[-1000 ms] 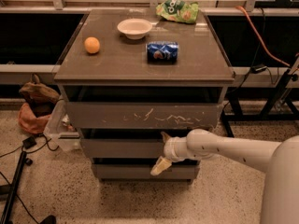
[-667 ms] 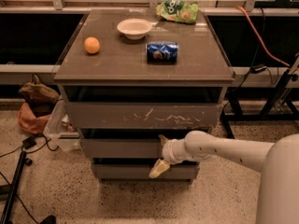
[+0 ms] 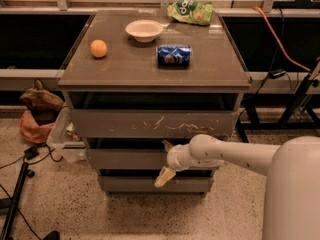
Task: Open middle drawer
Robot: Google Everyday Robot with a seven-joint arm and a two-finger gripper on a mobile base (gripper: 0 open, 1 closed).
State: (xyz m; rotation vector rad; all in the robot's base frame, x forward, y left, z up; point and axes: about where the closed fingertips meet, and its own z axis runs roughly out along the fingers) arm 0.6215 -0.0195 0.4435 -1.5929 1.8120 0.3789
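The middle drawer [image 3: 125,159] is the plain grey-brown front below the scratched top drawer front [image 3: 150,123] and above the lowest drawer front [image 3: 140,184]. It sits about flush with the others. My gripper [image 3: 162,163], at the end of the white arm [image 3: 225,154] coming in from the right, is right at the middle drawer's front, right of its centre. It is open, with one finger [image 3: 166,145] at the drawer's top edge and the tan finger [image 3: 164,176] hanging past its bottom edge.
On the cabinet top [image 3: 125,69] lie an orange [image 3: 98,48], a white bowl [image 3: 144,30], a blue can [image 3: 173,55] and a green chip bag [image 3: 192,11]. A plastic bin [image 3: 64,140] and brown bags [image 3: 37,115] sit on the floor at left, with cables nearby.
My gripper has shifted slightly left along the middle drawer's front. The drawer fronts have not visibly moved.
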